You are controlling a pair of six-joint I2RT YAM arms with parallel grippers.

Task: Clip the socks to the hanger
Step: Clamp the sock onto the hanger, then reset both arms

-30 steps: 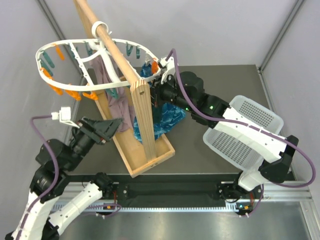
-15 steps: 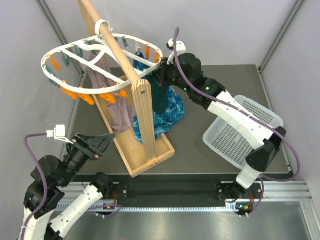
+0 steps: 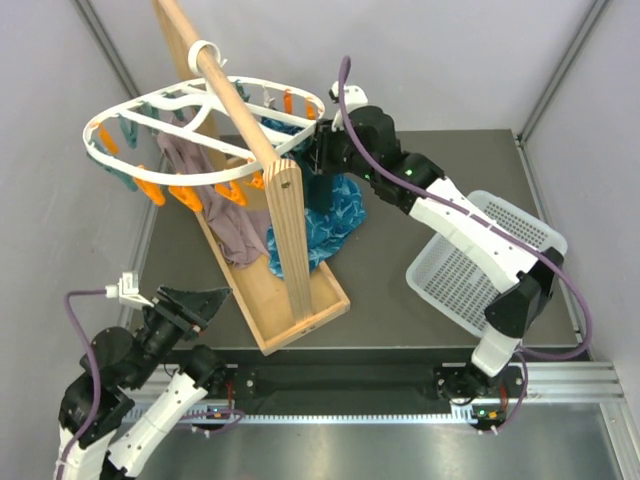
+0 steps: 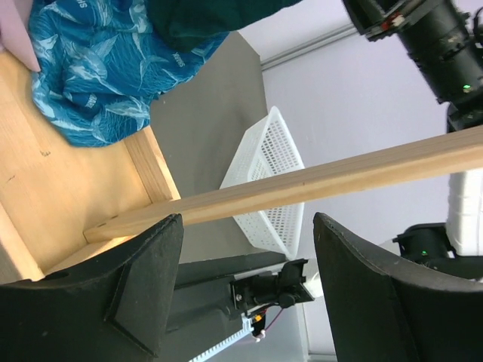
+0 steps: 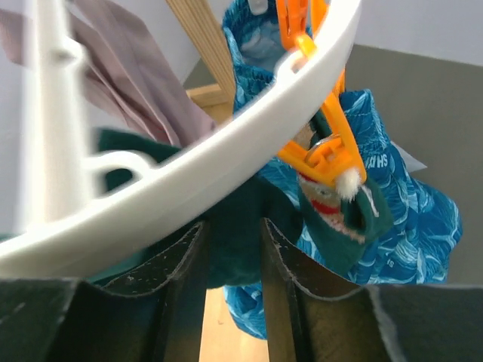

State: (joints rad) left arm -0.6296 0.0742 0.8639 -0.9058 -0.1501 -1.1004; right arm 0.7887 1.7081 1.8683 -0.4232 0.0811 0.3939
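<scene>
Grey walls (image 3: 450,60) are closing in a dark table (image 3: 440,150), on which a wooden stand (image 3: 287,230) is carrying a pole (image 3: 232,100). The hanger (image 5: 249,139) is hooking over that pole.

The right gripper (image 5: 232,226) is reaching in from the right at the hanger, which is crossing just above and in front of its jaws. Those jaws are standing narrowly apart. Teal fabric (image 5: 230,245) is lying at their tips, and whether they are pinching it or only brushing it cannot be told. Just right of the tips and slightly above them, an orange peg (image 5: 321,154) is biting a sock (image 5: 351,226), which is hanging below the hanger. Beyond the tips, a blue cloth (image 5: 423,219) and a mauve cloth (image 5: 143,75) are draping down.

The left gripper (image 4: 247,226) is hovering low, well apart from the hanger, its jaws standing wide and holding nothing. Through the gap between them, the stand and a basket (image 4: 264,181) are showing.

Progress, as a judgement: one sock is looking clipped. The teal fabric at the right tips is probably either a second sock or a fold of the first, and no peg is showing on it. What is remaining, then, is confirming the peg's bite and clipping any sock not yet pegged. Several pegs are hanging unused around the hanger.
</scene>
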